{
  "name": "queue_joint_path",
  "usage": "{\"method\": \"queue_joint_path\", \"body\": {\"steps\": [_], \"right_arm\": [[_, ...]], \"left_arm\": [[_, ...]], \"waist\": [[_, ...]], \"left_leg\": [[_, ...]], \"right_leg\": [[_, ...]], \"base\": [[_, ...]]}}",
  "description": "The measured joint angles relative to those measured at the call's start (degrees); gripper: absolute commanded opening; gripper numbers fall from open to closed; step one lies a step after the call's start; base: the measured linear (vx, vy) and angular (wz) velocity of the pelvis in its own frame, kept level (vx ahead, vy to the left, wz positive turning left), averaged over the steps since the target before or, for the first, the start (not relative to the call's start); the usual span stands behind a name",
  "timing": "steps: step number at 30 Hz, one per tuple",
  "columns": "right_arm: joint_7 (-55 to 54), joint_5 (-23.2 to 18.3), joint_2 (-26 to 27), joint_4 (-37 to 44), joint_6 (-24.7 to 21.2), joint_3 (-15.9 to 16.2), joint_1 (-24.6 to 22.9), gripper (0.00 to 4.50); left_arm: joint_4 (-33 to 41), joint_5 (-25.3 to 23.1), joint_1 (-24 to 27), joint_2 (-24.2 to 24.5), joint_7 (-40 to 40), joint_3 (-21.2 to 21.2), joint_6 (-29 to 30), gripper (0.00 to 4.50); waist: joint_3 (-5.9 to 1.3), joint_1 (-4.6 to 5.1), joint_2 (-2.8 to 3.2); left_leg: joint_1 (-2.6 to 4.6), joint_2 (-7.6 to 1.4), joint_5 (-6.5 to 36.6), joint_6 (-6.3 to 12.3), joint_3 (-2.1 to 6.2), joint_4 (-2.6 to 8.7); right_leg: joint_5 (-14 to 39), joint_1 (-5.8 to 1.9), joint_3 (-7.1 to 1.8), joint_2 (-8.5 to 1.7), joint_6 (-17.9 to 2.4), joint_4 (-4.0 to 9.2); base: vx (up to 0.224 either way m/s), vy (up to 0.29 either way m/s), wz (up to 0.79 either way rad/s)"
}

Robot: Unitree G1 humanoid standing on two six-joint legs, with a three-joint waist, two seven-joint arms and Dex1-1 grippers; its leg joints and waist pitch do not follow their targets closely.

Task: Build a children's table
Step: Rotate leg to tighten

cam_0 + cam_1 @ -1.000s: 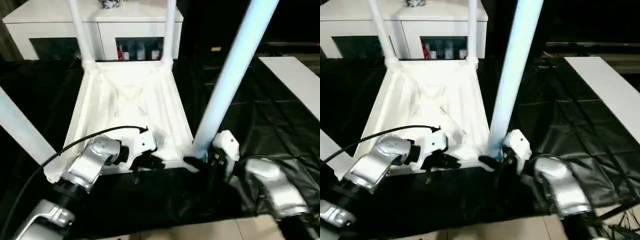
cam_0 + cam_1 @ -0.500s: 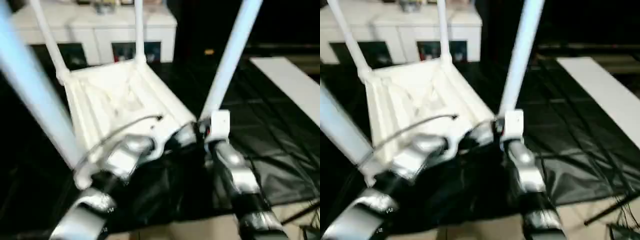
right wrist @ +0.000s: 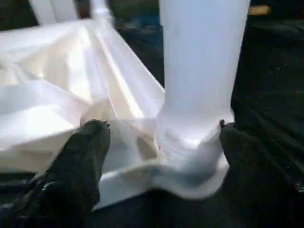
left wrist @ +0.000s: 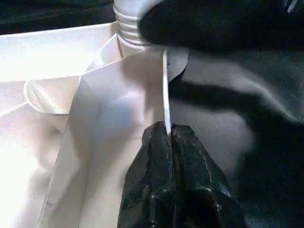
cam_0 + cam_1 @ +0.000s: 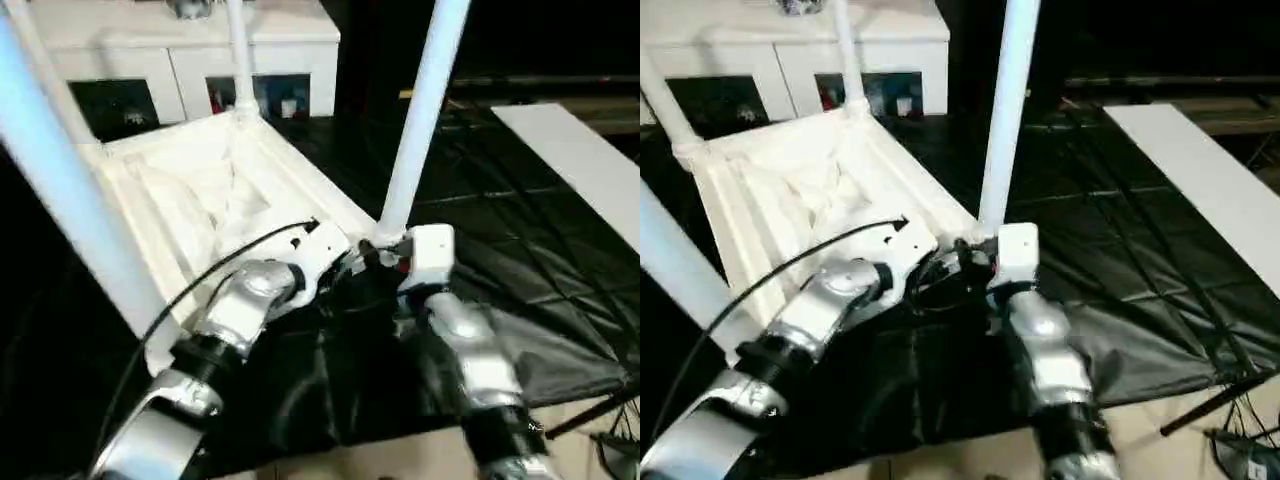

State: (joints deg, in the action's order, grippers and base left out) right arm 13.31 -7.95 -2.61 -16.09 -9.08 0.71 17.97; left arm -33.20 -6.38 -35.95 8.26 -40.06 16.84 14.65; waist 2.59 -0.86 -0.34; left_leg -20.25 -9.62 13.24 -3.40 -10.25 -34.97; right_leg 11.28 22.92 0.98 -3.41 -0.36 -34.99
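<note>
Judging by the four legs already standing up from the corner sockets, the assembly looks nearly finished; turning the upside-down tabletop upright seems to remain. It lies tilted on the black-draped worktop, near the white cabinet behind. The left end effector is clamped on the tabletop's thin near rim. The right end effector has its fingers apart, straddling the base of the near right leg at its socket.

Upside-down white plastic ribbed tabletop on black cloth, white tapered tube legs standing up. Both silver forearms meet at near corner socket. White cabinet behind.
</note>
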Motion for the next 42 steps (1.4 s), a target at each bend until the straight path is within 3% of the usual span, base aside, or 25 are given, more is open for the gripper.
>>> {"method": "queue_joint_path", "body": {"steps": [3,5,7,10,15,26,42], "right_arm": [[9.1,-2.9,-7.4,8.2,-3.8,0.8,-4.2,4.32],[14.3,-3.7,-11.7,11.4,-5.5,1.6,-6.5,4.37],[23.5,-5.1,-19.2,16.5,-6.8,5.1,-10.6,4.37],[30.8,-6.2,-23.8,18.6,-8.3,6.1,-13.2,4.37],[32.8,-7.1,-24.1,19.0,-8.4,6.5,-12.2,4.37],[30.4,-4.6,-22.7,13.8,-6.6,7.5,-8.6,4.37],[32.8,-4.7,-21.1,10.2,-4.4,8.7,-6.9,3.0]], "left_arm": [[3.8,2.0,2.3,4.5,-7.6,0.6,-0.7,0.0],[5.1,3.4,3.2,7.1,-12.2,0.8,-2.1,0.0],[7.7,5.0,4.6,11.0,-18.6,1.7,-3.0,0.0],[8.9,6.1,5.3,14.1,-24.2,2.1,-3.8,0.0],[10.5,6.3,5.9,15.3,-26.5,2.2,-3.0,0.0],[12.7,7.1,6.7,16.3,-28.8,2.8,-1.4,0.0],[13.2,7.1,6.7,16.5,-28.9,3.2,-0.9,0.0]], "waist": [[0.02,-0.95,-0.01],[0.04,-1.14,0.01],[0.08,-1.39,0.05],[0.12,-1.27,-0.01],[0.2,-1.13,-0.08],[0.25,-1.46,-0.15],[0.24,-1.6,-0.15]], "left_leg": [[0.08,-0.05,-0.2,0.27,-0.06,0.14],[0.02,-0.07,-0.2,0.26,-0.1,0.14],[-0.02,-0.07,-0.2,0.25,-0.11,0.19],[-0.01,-0.08,-0.2,0.25,-0.16,0.21],[0.03,-0.09,0.0,-0.02,-0.18,0.2],[0.0,-0.09,-0.2,0.27,-0.23,0.19],[0.0,-0.11,-0.2,0.27,-0.24,0.1]], "right_leg": [[0.0,0.04,0.02,0.04,0.0,0.05],[0.0,0.12,0.02,0.05,0.1,0.04],[0.1,0.1,0.01,0.04,0.1,0.12],[0.1,0.11,0.0,0.04,0.1,0.16],[0.1,0.11,0.0,0.03,0.1,0.1],[0.1,0.13,0.0,0.02,0.0,0.05],[0.1,0.12,0.0,0.02,0.0,-0.02]], "base": [[0.0,0.0,0.0],[0.0,0.0,0.0],[0.0,0.0,0.0],[0.0,0.0,0.0],[0.0,0.0,0.0],[0.0,0.0,0.0],[0.0,0.0,0.0]]}}
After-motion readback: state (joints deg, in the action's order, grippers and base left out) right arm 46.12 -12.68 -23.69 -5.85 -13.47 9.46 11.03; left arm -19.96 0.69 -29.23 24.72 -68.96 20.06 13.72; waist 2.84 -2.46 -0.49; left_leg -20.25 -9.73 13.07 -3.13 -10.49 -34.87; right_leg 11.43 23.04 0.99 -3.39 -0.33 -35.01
